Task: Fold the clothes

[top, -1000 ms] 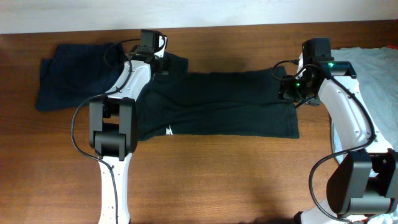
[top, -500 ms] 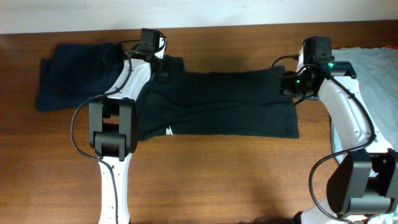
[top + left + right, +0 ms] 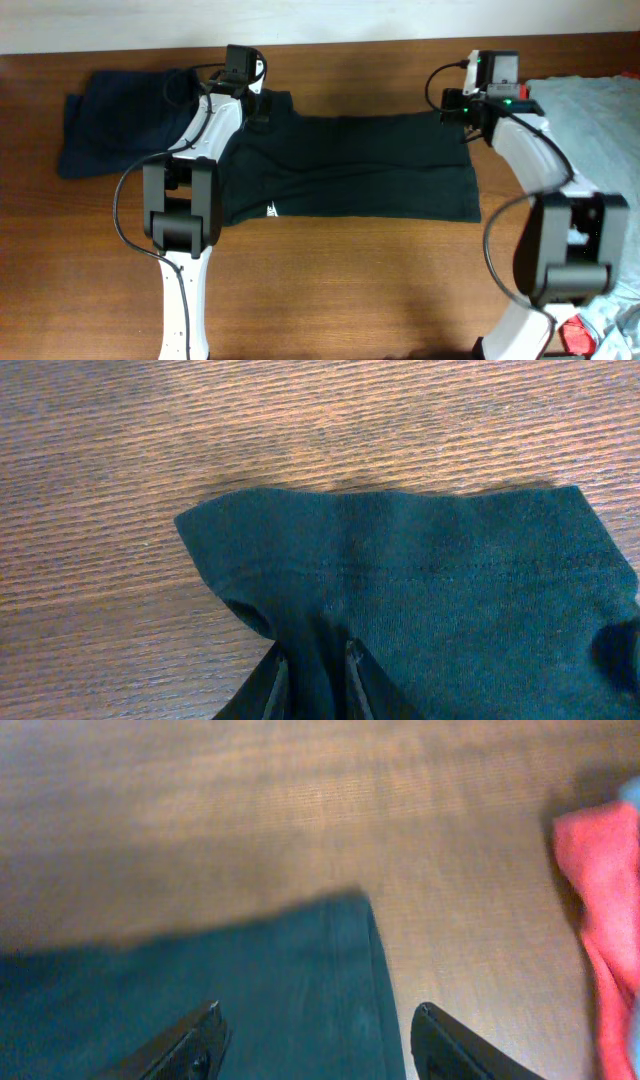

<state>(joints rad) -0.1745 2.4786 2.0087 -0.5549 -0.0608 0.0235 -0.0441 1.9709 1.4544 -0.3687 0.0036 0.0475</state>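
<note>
Swung toward the far side, over the corner of the black T-shirt (image 3: 360,165), the right gripper (image 3: 315,1017) hangs spread wide, empty — the left gripper (image 3: 312,660) has clamped onto its sleeve.

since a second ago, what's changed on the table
The left gripper closed on the black T-shirt at its far edge. The right gripper shifted toward the far side, open over the shirt's corner. The shirt and navy garment lie as before.

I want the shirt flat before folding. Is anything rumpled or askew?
The black T-shirt lies mostly flat, but its hemmed corner puckers into a small fold where the left gripper pinches it. Nothing else stands out.
</note>
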